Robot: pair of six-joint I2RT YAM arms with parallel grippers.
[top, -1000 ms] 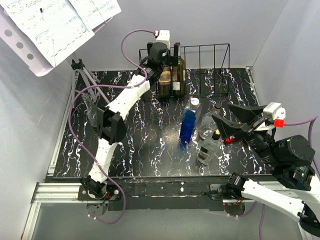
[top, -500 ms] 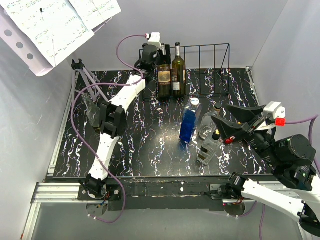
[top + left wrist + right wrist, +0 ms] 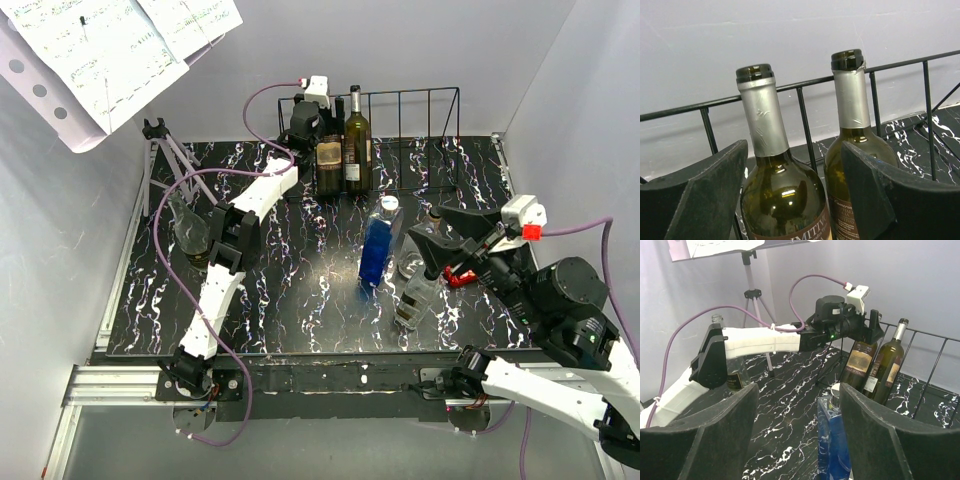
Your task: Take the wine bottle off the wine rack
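The black wire wine rack [image 3: 415, 125] stands at the back of the table. Two dark wine bottles stand upright at its left end, the left one [image 3: 329, 155] and the right one [image 3: 357, 140]. My left gripper [image 3: 314, 130] is open just in front of the left bottle. In the left wrist view the left bottle's shoulder [image 3: 775, 190] sits between the open fingers, apart from both; the right bottle [image 3: 852, 115] is partly behind the right finger [image 3: 890, 200]. My right gripper [image 3: 450, 245] is open and empty, hovering near the loose bottles.
A blue bottle [image 3: 377, 240] and two clear bottles [image 3: 418, 285] stand mid-table, under my right gripper. Another glass bottle [image 3: 186, 228] stands at the left by my left arm. A music stand tripod [image 3: 168, 152] with sheets [image 3: 100, 50] is at the back left.
My left gripper drew back off the bottle tops to the left, then came lower in front of the left bottle. My right gripper shifted slightly left.
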